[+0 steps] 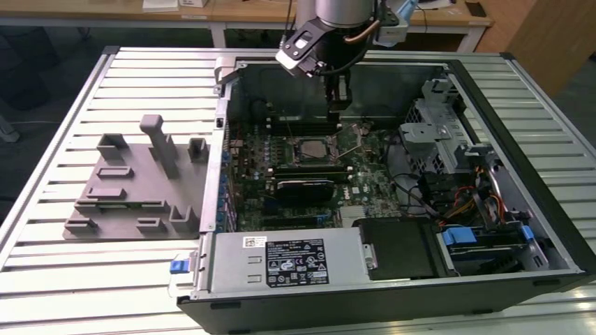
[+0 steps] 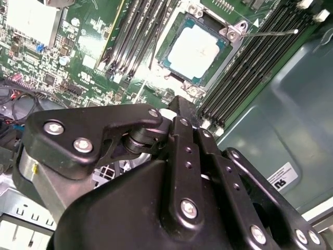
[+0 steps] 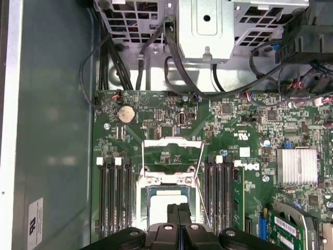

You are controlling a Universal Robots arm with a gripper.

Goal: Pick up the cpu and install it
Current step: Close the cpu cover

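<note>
I see the small silver square cpu (image 2: 197, 49) in its metal-framed socket (image 2: 227, 32), just beyond my black gripper (image 2: 181, 104) — tips pressed together, pinching nothing.

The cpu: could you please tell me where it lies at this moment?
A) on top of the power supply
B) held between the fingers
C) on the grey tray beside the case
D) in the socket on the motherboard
D: in the second wrist view the cpu lies flat in the socket on the motherboard, apart from the gripper.
</note>
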